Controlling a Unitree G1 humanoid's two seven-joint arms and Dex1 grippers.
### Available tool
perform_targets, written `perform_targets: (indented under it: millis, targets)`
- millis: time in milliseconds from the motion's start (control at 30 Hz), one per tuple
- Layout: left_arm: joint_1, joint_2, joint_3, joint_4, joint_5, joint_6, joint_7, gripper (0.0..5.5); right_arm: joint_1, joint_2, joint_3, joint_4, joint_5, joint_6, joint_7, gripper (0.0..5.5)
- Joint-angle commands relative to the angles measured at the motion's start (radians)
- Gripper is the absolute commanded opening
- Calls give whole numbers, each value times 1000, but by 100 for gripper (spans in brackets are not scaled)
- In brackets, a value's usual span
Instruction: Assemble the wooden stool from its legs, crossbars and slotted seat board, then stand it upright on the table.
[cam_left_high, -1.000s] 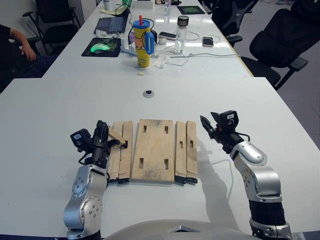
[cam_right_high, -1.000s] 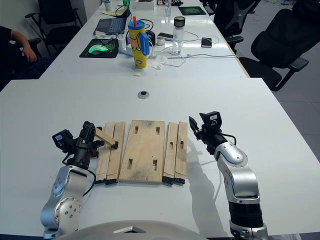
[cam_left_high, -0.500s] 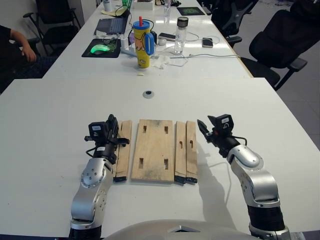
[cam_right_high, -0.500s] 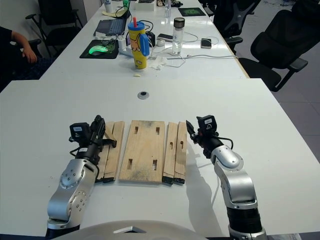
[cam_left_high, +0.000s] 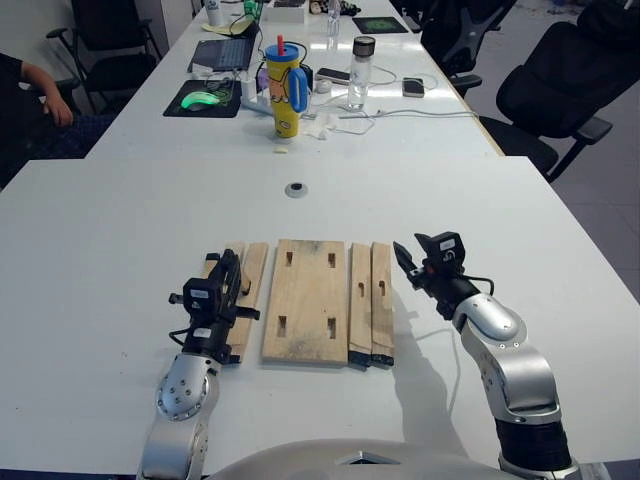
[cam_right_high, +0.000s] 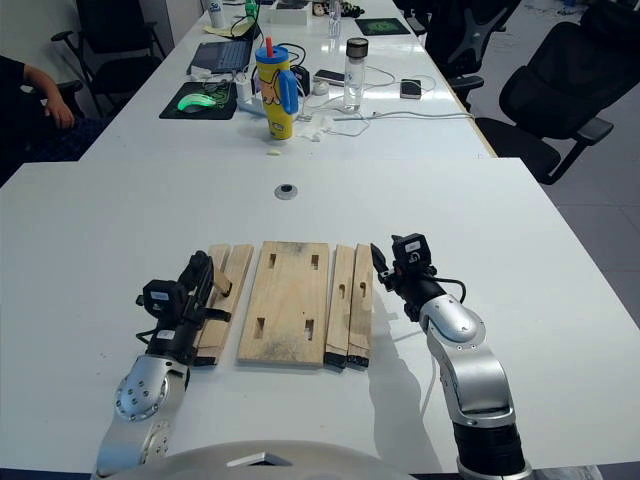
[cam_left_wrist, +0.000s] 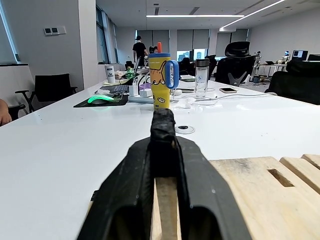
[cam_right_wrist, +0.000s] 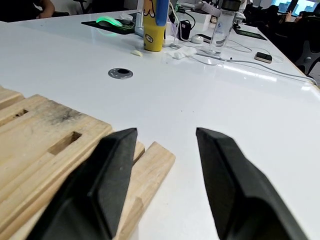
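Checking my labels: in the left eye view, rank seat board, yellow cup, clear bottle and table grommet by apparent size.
1. seat board
2. yellow cup
3. clear bottle
4. table grommet
Cup and bottle stand farther off; true sizes unsure.

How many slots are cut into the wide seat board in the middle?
4 slots in the seat board: far left, far right, near left, near right. Its whole top shows, so none should be hidden.

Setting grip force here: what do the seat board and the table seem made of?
Seat board: bare, rough wood, judging by its visible grain, dark stains and matte look. Table: smooth, glossy white top that reflects the lights; likely laminate, though the core is hidden.
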Motion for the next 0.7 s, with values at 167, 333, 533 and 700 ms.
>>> perform_targets:
  millis: [167,333,533,700]
  targets:
    - [-51,10,-1,120,15,169,-29,46,-42,8,16,16,-19,-1,-19,219]
    - [-82,12,7,129,10,184,-41,46,-49,11,18,29,-22,-16,-28,219]
    - [-65,12,22,132,5,137,-57,46,-58,15,20,51,-33,-39,-32,219]
    - [-86,-4,38,130,-12,105,-66,46,-57,28,20,65,-38,-55,-37,219]
